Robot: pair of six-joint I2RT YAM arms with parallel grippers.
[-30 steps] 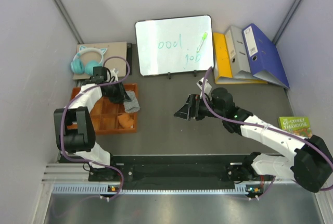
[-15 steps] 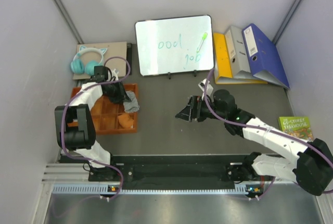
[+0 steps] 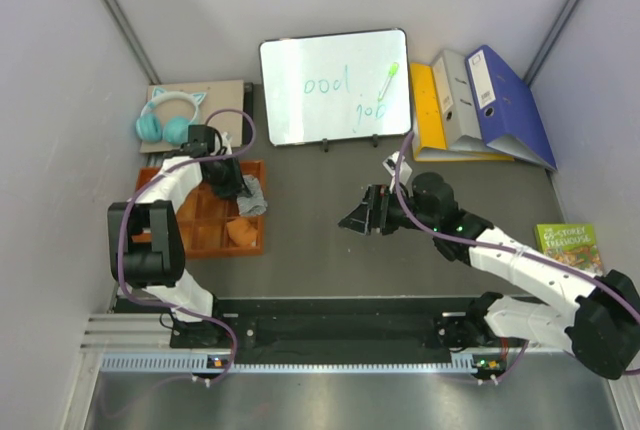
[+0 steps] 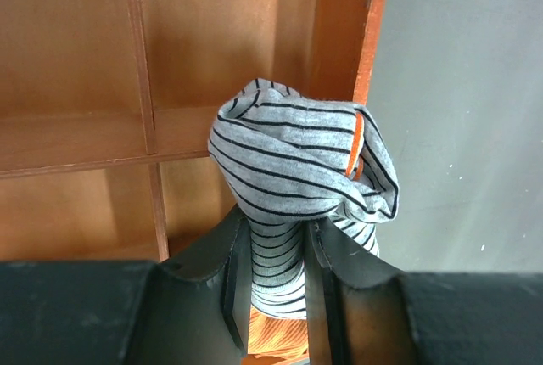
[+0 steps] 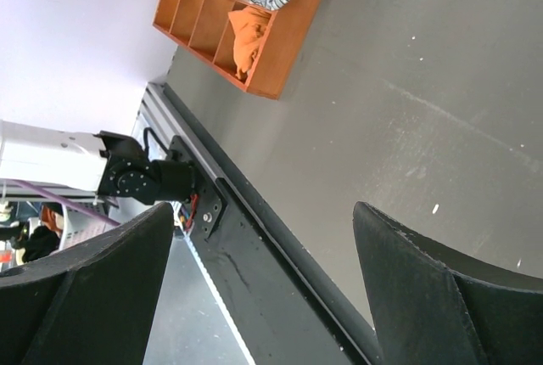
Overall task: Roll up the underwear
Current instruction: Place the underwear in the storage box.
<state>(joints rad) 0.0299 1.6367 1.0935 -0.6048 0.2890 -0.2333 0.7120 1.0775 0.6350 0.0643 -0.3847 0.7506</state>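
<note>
My left gripper (image 4: 270, 238) is shut on the rolled grey-and-white striped boxer shorts (image 4: 297, 161), holding the bundle over the right edge of the orange compartment tray (image 4: 85, 136). In the top view the left gripper (image 3: 238, 186) sits at the tray's far right corner with the striped roll (image 3: 254, 197) below it. The rust-orange briefs (image 3: 240, 231) lie bunched in a near-right compartment and also show in the right wrist view (image 5: 248, 36). My right gripper (image 3: 357, 214) is open and empty, hovering above the middle of the table.
Teal headphones (image 3: 166, 118) on a board lie behind the tray (image 3: 195, 222). A whiteboard (image 3: 334, 86) with a green marker stands at the back centre. Ring binders (image 3: 478, 105) lie at the back right, and a green book (image 3: 568, 241) at the right edge.
My left gripper has barely moved, still holding the striped roll. My right arm has barely moved.
</note>
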